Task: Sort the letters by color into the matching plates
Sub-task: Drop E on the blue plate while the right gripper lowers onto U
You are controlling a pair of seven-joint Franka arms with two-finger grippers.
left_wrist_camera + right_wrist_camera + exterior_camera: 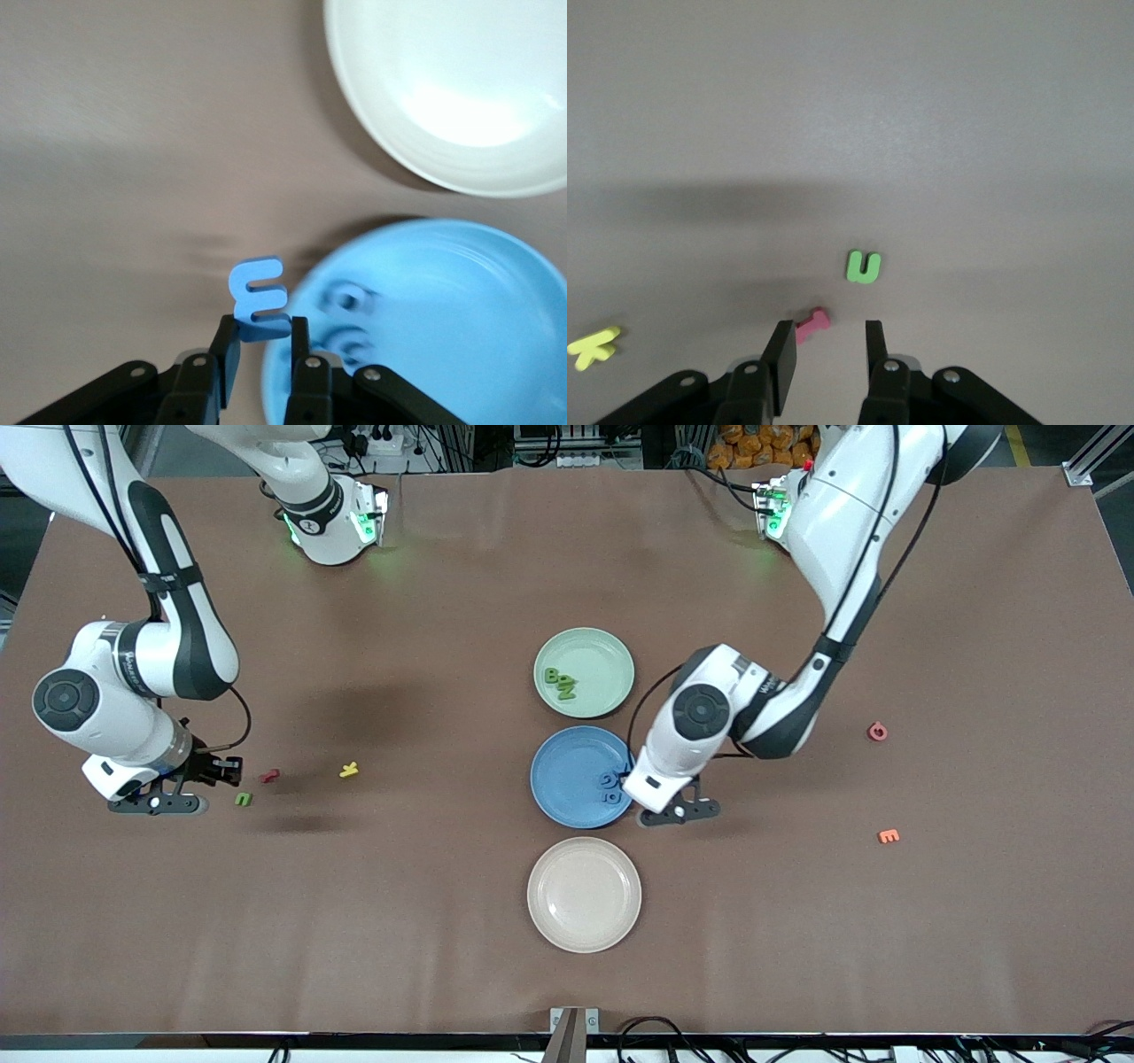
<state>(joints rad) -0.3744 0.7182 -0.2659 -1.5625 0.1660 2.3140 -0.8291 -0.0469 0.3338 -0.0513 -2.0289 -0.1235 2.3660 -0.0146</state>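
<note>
Our left gripper (263,341) pinches the blue E (257,297) by its lowest arm, just off the blue plate (461,319); light, stiff, chunky. Our right gripper (830,350) hangs part-open, empty, over the green U (864,266).

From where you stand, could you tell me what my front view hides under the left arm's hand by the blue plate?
Observer: The left gripper is shut on a blue letter E, hanging at the rim of the blue plate.
Operator: Thank you. Is anything already in that plate?
Observer: Yes, two blue letters lie in it near the gripper; the left wrist view blurs their shapes.
Operator: And may I ask about the right gripper?
Observer: The right gripper is open and holds nothing, above a pink letter, with the green U just past it.
</note>
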